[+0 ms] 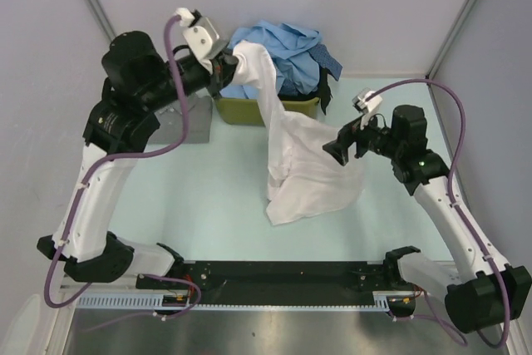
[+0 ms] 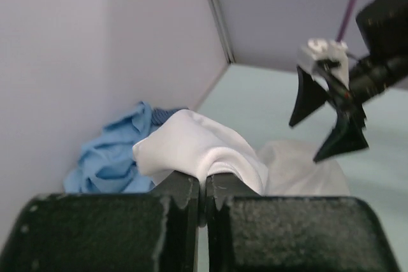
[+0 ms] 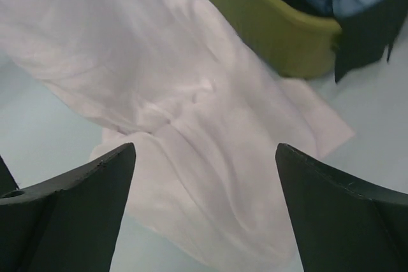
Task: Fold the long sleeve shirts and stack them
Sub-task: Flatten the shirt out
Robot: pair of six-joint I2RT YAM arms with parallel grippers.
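**Left claw (image 2: 203,190) shut on thin white cloth shirt (image 1: 293,151); right claw (image 1: 346,149) open**

Beside the olive-green plastic tub (image 1: 249,112), the left claw held a bunched fold raised. From there the shirt's long axis ran down and rightward onto the pale green table (image 1: 191,197). The right claw, jaws wide, hovered just beside its right edge, nearer the lower end.

Both arms look much the same on my screen. The left arm (image 1: 91,197) and the right arm (image 1: 457,222) each have white link shells between bulky black joint housings. A purple cable (image 1: 184,114) is clipped along the left one (the right arm's cable (image 1: 462,135) is the same colour). A white camera housing (image 1: 199,32) caps each wrist. The left gripper (image 2: 203,189) has black fingers with a grainy surface, and the right gripper (image 3: 204,157) has black fingers that taper to points.
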